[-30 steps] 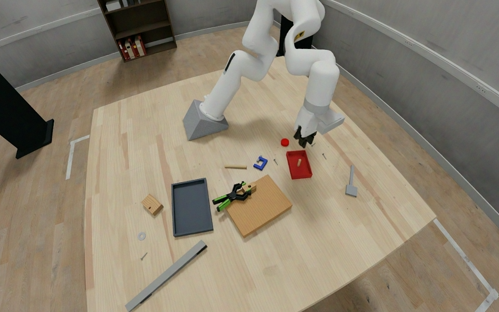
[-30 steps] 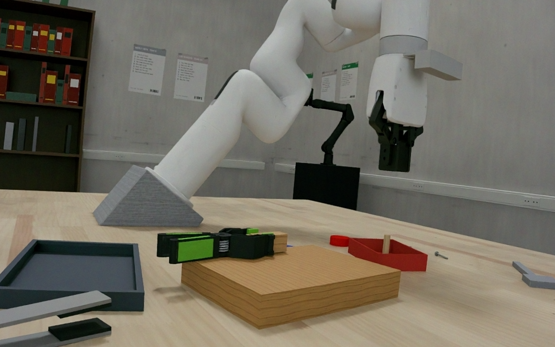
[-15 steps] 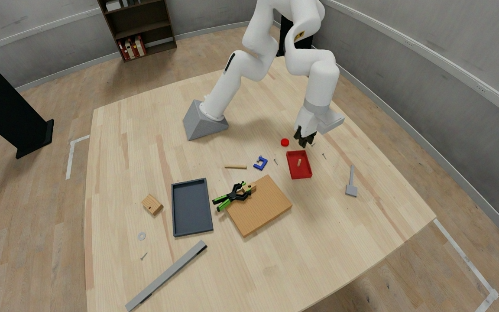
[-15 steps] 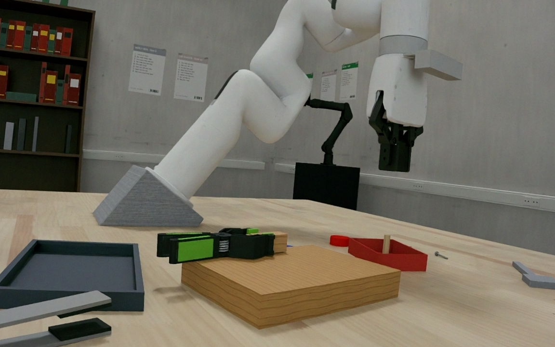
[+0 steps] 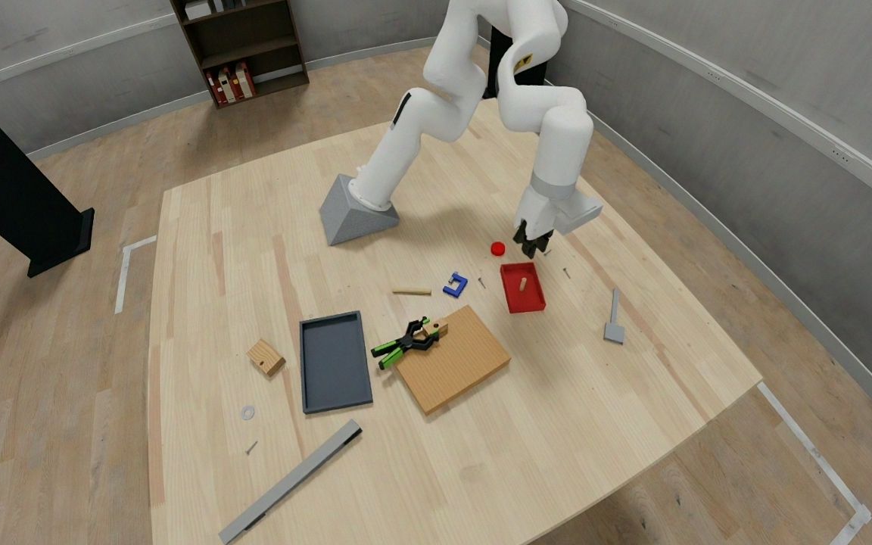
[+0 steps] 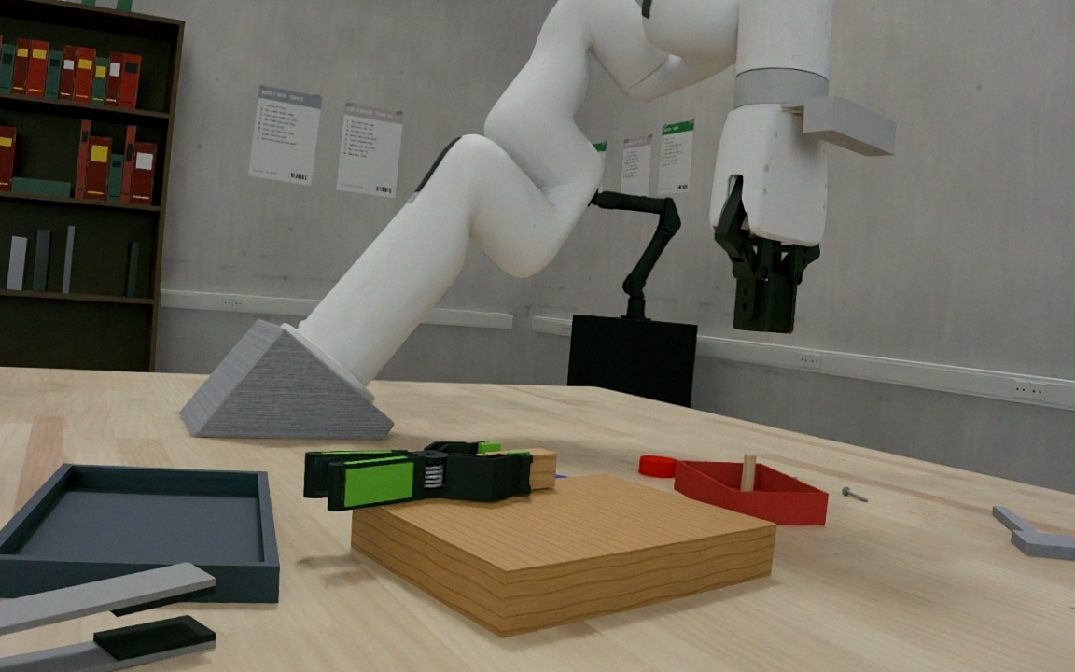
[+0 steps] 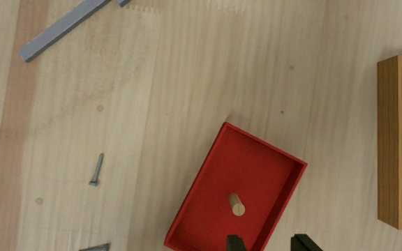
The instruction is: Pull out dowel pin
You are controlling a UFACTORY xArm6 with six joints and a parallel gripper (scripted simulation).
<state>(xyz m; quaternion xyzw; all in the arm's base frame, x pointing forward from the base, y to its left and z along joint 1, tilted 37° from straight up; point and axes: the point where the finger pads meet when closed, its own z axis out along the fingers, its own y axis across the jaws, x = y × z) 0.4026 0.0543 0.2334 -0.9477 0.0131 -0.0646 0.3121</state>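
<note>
The dowel pin (image 5: 524,281) stands upright inside a red tray (image 5: 518,285), free of the fingers; it also shows in the exterior view (image 6: 747,471) and the wrist view (image 7: 236,204). My gripper (image 5: 534,247) (image 6: 762,321) hangs well above the tray's far end, its fingers a little apart and empty (image 7: 267,244). The small wooden block (image 5: 439,330) lies on the corner of the bench board (image 5: 453,357), gripped by the green and black spring clamp (image 5: 403,342). The clamp's jaws hide the stop and the block's hole.
A red cap (image 5: 497,247), a blue C-shaped piece (image 5: 456,279) and a loose dowel (image 5: 412,291) lie near the red tray. A grey tray (image 5: 334,361), a second wooden block (image 5: 266,356), a long grey bar (image 5: 290,481), a grey L-piece (image 5: 614,318) and a screw (image 7: 96,171) lie around.
</note>
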